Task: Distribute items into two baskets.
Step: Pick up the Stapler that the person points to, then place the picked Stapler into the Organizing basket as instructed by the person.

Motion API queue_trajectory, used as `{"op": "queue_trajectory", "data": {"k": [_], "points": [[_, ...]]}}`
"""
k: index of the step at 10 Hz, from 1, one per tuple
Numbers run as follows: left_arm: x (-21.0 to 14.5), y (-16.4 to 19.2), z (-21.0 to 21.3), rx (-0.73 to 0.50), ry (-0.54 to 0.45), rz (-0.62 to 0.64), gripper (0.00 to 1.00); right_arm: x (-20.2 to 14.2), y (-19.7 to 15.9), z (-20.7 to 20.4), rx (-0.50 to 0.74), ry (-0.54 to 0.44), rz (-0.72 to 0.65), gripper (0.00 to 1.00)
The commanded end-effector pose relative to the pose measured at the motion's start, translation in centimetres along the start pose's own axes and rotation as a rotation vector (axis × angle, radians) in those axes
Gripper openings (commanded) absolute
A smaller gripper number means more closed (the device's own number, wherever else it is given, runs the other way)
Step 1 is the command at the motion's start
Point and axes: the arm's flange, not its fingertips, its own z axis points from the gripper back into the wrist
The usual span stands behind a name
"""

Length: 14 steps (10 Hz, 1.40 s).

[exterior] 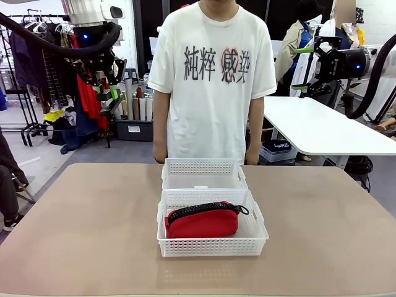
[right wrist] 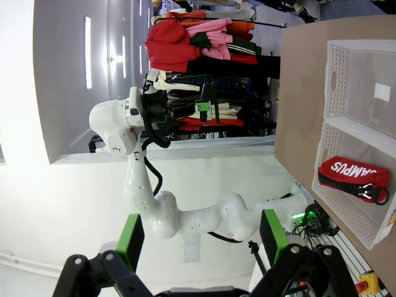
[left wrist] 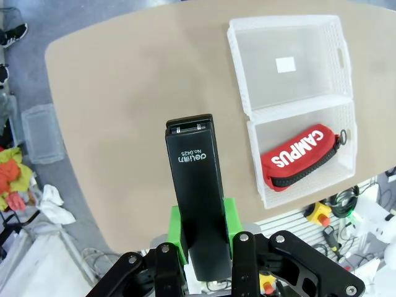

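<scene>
Left wrist view: left end effector (left wrist: 204,230) clamped on stapler (left wrist: 195,179), w/ pouch (left wrist: 301,158) in basket (left wrist: 350,151) well apart.

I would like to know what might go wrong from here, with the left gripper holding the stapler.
The left gripper grips the small black stapler only near one end, so it might pivot or slip.
The empty white plastic lattice basket sits right against the other basket, so slight misaim could drop the stapler onto the red fabric pouch there.
Released from this height, it may bounce out.
</scene>
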Motion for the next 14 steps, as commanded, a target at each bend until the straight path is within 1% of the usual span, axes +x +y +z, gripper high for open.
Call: {"op": "queue_trajectory", "data": {"k": [1,14], "points": [[-0.28,-0.01,0.39,0.000,-0.006,-0.001,0.00,-0.04,0.28,0.01,-0.002,-0.007,0.004,1.00],[-0.28,-0.01,0.39,0.000,-0.006,-0.001,0.00,-0.04,0.28,0.01,-0.002,-0.007,0.004,1.00]]}}
